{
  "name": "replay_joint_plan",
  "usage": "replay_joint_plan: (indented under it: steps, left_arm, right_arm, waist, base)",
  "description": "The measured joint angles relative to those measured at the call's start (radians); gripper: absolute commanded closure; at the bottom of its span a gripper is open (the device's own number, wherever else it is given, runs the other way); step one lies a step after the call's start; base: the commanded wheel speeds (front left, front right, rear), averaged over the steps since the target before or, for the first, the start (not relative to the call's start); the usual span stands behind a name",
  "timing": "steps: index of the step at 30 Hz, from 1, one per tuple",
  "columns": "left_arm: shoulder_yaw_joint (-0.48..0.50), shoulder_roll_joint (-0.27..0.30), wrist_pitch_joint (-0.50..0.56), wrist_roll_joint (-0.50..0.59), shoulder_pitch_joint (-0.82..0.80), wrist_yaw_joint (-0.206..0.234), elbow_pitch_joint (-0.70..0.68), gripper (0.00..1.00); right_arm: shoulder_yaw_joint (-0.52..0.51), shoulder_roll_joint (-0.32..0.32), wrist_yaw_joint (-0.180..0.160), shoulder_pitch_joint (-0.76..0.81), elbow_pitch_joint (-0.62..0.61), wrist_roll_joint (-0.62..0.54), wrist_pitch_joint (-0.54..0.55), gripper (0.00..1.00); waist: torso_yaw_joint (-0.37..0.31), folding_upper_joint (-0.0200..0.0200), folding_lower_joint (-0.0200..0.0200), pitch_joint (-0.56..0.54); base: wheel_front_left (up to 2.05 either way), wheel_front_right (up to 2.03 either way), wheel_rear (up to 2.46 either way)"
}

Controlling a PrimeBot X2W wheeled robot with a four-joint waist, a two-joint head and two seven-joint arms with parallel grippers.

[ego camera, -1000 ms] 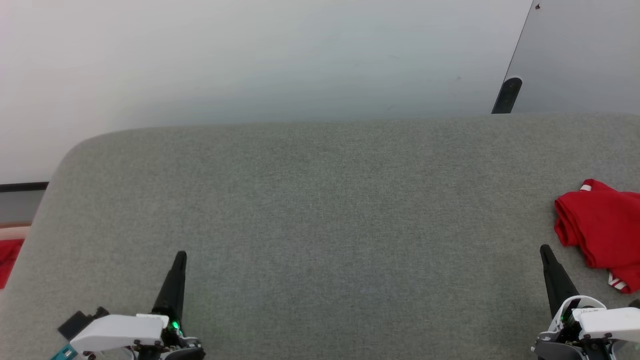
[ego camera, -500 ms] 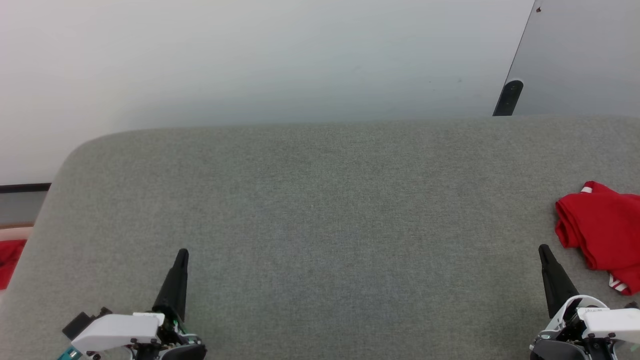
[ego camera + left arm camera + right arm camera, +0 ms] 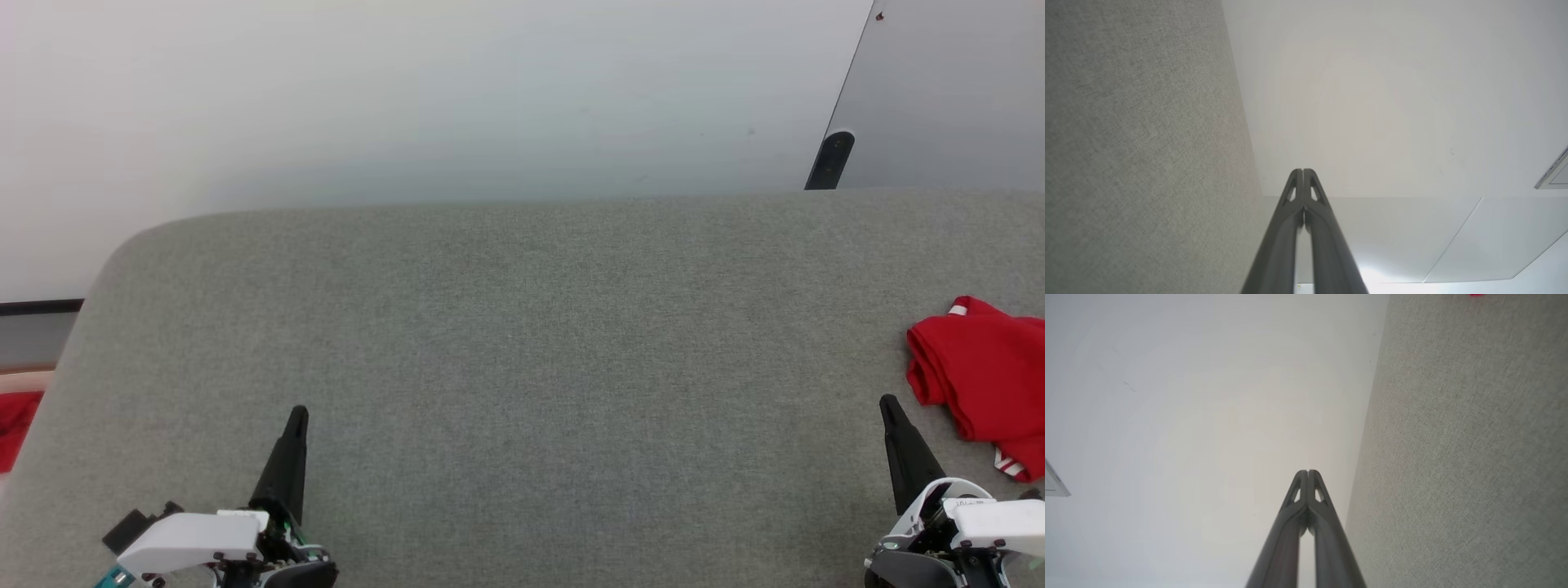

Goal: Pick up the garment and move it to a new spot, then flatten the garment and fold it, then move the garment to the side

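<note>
Right now the garment [image 3: 984,376] lies folded on the grey table [image 3: 522,343], red w/ white-striped trim showing at its near and far ends. Part of it is cut off by the head view's edge. We've got our right gripper [image 3: 887,403] just beside the garment, on its left, not touching, fingers pressed together. Our left gripper [image 3: 297,413] is well apart from the garment, far across the table, fingers likewise together & empty. Another red cloth [image 3: 15,429] sits farthest from the garment, beyond the table's edge.
</note>
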Motion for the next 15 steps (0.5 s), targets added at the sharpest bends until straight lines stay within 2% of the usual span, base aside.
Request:
replay_joint_plan:
  steps: [15]
  left_arm:
    - [0.0,0.0,0.0,0.0,0.0,0.0,0.0,1.0]
  right_arm:
    - [0.0,0.0,0.0,0.0,0.0,0.0,0.0,1.0]
  waist:
    - [0.0,0.0,0.0,0.0]
  base:
    - [0.0,0.0,0.0]
